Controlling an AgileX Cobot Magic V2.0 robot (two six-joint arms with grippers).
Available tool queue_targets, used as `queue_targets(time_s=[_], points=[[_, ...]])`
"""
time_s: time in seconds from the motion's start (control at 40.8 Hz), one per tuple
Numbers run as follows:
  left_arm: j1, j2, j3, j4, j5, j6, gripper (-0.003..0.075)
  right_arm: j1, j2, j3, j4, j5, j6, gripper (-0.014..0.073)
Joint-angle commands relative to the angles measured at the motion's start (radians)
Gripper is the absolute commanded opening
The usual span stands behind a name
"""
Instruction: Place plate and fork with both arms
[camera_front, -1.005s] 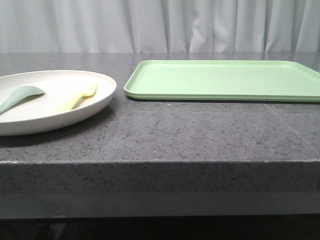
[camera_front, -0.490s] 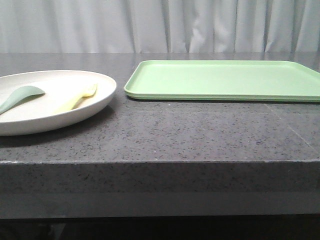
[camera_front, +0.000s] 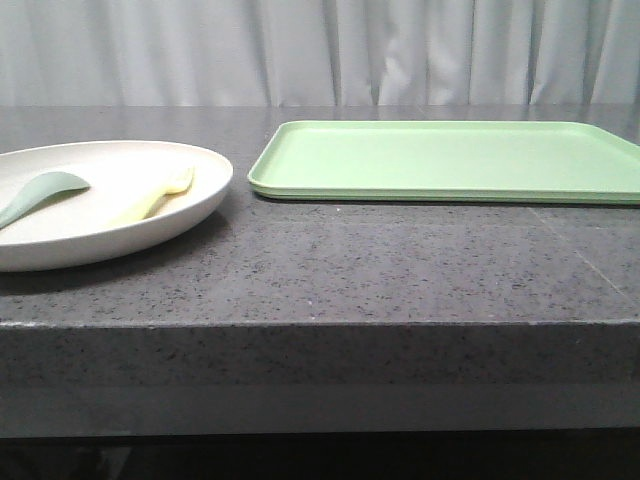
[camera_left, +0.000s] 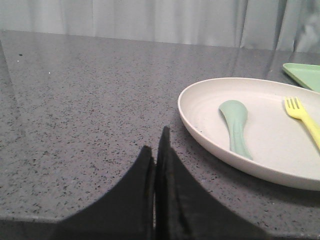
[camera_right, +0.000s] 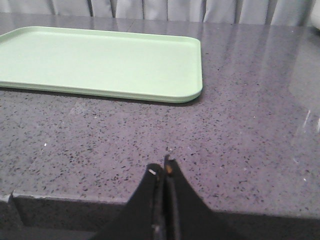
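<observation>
With my 2 pincers, left (camera_left: 156, 150) and right (camera_right: 163, 172), clenched empty, plate (camera_front: 190, 205) and fork (camera_front: 160, 197) await pickup beside the tray (camera_front: 450, 160).

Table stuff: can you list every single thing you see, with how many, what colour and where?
plate: one, cream-white, on the table's left side
fork: one, pale yellow, lying in the plate, on its tray side
spoon: one, grey-green, lying in the plate, left of the fork
tray: one, light green, nothing on it, on the table's right side, farther back
table: one, dark speckled grey stone
curtain: pale grey, behind the table
left gripper: one, black, shut, low over the table beside the plate
right gripper: one, black, shut, near the table's front edge
</observation>
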Motion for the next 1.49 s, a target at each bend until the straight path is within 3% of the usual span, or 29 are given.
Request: queue_targets(time_s=[0.0, 0.417, 0.686, 1.029, 1.372, 1.47], points=[[0.002, -0.020, 0.001, -0.002, -0.095, 0.000, -0.0018, -0.008, -0.019, -0.005, 0.000, -0.088, -0.007, -0.0067], [0.002, -0.020, -0.008, -0.010, -0.368, 0.000, -0.0018, -0.008, -0.019, -0.023, 0.000, -0.212, -0.006, -0.0067], [0.002, 0.050, -0.197, -0.008, -0.276, 0.000, -0.0018, -0.008, -0.001, -0.239, 0.000, -0.089, -0.006, -0.0067], [0.002, 0.476, -0.510, 0.019, -0.105, 0.007, -0.0018, -0.008, 0.337, -0.593, 0.000, 0.102, -0.006, -0.0065], [0.001, 0.573, -0.538, 0.017, -0.123, 0.007, -0.0009, -0.008, 0.454, -0.615, 0.000, 0.088, -0.006, -0.0048], [0.001, 0.573, -0.538, 0.017, -0.129, 0.007, 0.0105, -0.008, 0.454, -0.615, 0.000, 0.090, -0.006, 0.0063]])
